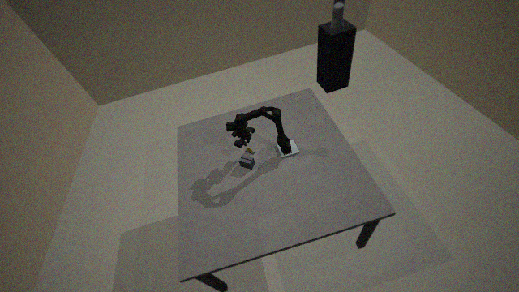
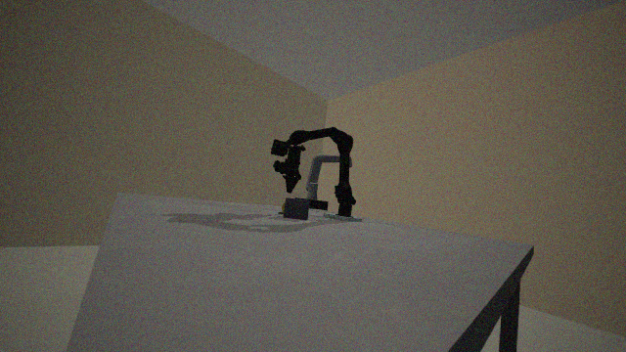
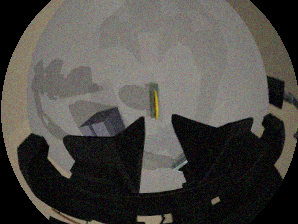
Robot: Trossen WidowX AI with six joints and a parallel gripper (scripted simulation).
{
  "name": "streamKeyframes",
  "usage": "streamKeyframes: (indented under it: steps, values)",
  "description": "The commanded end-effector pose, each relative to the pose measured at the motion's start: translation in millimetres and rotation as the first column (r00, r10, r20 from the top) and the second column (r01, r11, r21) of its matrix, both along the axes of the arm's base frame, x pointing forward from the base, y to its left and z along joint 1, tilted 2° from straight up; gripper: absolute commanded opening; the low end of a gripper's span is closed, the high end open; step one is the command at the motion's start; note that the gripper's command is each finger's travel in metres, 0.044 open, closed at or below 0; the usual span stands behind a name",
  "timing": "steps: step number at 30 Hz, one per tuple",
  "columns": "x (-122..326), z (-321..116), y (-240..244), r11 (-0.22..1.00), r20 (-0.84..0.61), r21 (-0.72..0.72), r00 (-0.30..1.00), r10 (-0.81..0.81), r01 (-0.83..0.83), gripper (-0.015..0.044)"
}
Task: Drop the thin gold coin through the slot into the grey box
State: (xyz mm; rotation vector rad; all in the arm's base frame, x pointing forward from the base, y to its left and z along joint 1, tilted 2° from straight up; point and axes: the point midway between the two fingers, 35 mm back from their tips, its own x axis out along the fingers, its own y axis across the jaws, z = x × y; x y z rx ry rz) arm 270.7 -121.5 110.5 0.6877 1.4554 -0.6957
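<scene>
While the arm (image 1: 272,119) arches over from its base plate (image 1: 289,149) on the far part of the grey table (image 1: 308,195), the gripper (image 1: 240,143) hangs pointing downward, above the table surface and clear of everything on it. Its jaws stand partly apart with nothing between them; in the wrist view the two dark fingers frame bare table.

Gold coin (image 3: 154,103): upright on its edge in the dark-green holder (image 3: 152,88), seen edge-on in the wrist view as a thin yellow strip directly beyond the gap between the fingers. In the top view the coin (image 1: 250,150) sits just below and right of the gripper, apart from it.

Grey box (image 1: 246,161): resting on the table just on the near side of the coin. In the wrist view the box (image 3: 104,125) appears left of the coin, partly hidden by the left finger. The slot cannot be made out. In the exterior view the box (image 2: 296,208) stands beneath the gripper (image 2: 290,186), with a visible gap between them.

A dark pedestal (image 1: 336,57) stands on the floor beyond the table's far right corner.
</scene>
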Motion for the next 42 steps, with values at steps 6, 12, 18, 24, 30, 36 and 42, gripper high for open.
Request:
streamKeyframes:
  steps: [6, 12, 18, 24, 30, 36, 42]
  values:
    - [-5.8, -20.4, 1.2, 1.0, -0.014, 0.0, 1.0, 0.003, -0.003, 0.0161]
    - [-5.9, -25.4, 1.2, 1.0, -0.014, 0.0, 1.0, 0.003, -0.003, 0.0161]
    - [-5.3, -34.1, 0.7, 1.0, -0.014, 0.0, 1.0, 0.003, -0.003, 0.0161]
    - [-4.8, -43.8, 0.3, 1.0, -0.014, 0.0, 1.0, 0.003, -0.003, 0.0161]
    - [-4.6, -53.4, 0.0, 1.0, -0.014, 0.0, 1.0, 0.003, -0.003, 0.0161]
    - [-4.7, -62.9, -0.1, 1.0, -0.013, 0.0, 1.0, 0.004, -0.004, 0.0161]
    - [-5.1, -72.4, -0.1, 1.0, -0.013, 0.0, 1.0, 0.004, -0.004, 0.0161]
